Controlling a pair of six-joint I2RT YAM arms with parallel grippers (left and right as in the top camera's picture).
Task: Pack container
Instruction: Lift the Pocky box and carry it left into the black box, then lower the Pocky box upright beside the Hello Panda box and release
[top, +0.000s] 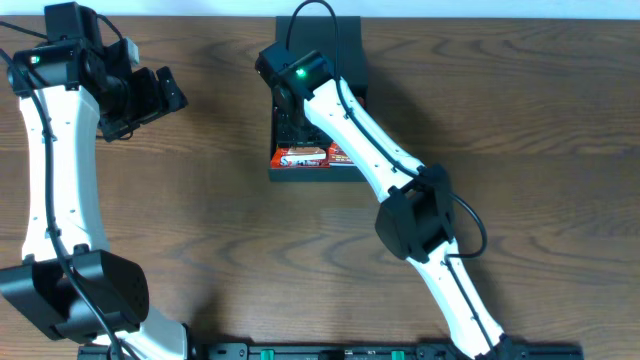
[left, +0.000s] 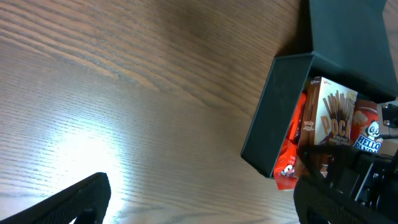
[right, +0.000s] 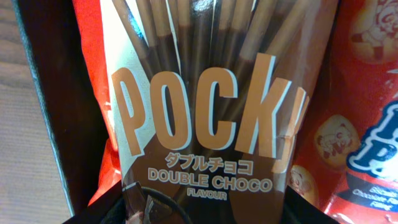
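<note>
right hand (top: 293, 125) inside the container (top: 312, 174) by the pocky box (right: 199, 124), grip unclear; left hand (top: 150, 103) spread, well clear.

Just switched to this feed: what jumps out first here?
A Pocky box fills the right wrist view, a red snack packet beside it. Overhead, the right arm reaches into the dark container at top centre, while the left gripper hangs open over bare table at upper left.

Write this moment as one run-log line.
left gripper: open, over table | right gripper: inside open container, at Pocky box, grip unclear
</note>
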